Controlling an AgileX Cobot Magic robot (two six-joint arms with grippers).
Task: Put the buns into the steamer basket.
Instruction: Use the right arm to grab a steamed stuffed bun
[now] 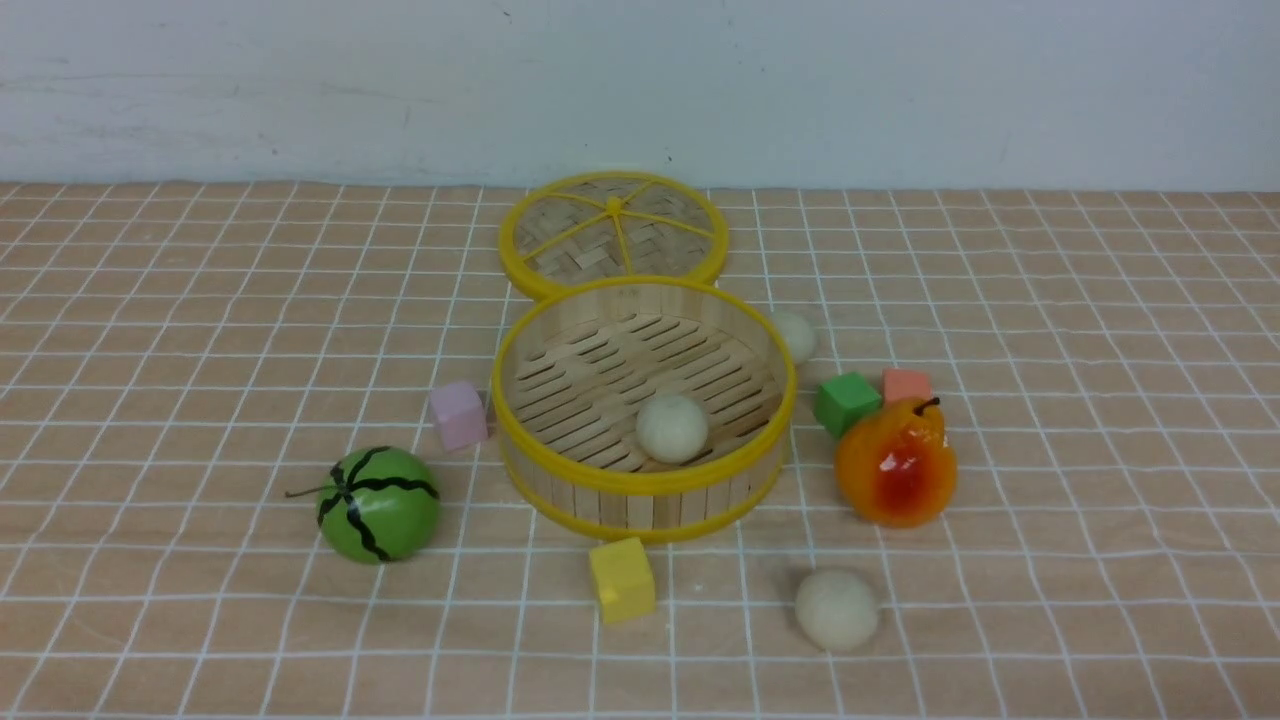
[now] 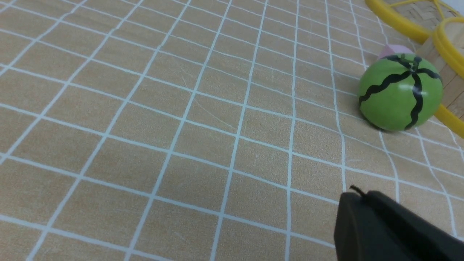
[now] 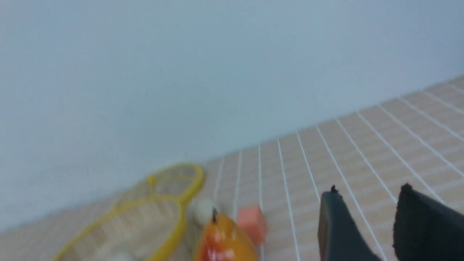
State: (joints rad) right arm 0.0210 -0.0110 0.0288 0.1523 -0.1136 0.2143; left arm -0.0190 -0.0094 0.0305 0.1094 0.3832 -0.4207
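Nearest the robot, the left pincer [image 2: 357, 194] is narrow, its fingertips together above the table [image 2: 203, 145]; the right pincer [image 3: 369, 190] stands parted, with a visible gap between its fingertips.

On the table's near part, to the right of the middle, lies one bun [image 1: 838, 610], outside the steamer basket [image 1: 640, 484]. A yellow cube [image 1: 622, 580] sits a little farther from the near edge, just in front of the basket. Toward the left edge rests the green watermelon [image 1: 380, 504] with its dark stripes, its thin stem pointing to that edge.

The basket stands upright around the table's middle, and a second bun [image 1: 672, 428] lies on its slatted floor — inside, toward the near side and a little right of center. To the right of the basket stands the orange pear [image 1: 895, 465], its stem up. Left of the basket, beyond the watermelon, is a pinkish-purple cube [image 1: 459, 415].

Near the pear, on its far side, are a green cube [image 1: 848, 404] and a coral cube [image 1: 906, 385]. The third bun [image 1: 795, 338] is outside the basket, beyond its far right side — partly hidden by the rim. Toward the far edge, behind the basket, lies the woven lid [image 1: 614, 235], with a pale wall [image 1: 640, 90] beyond.
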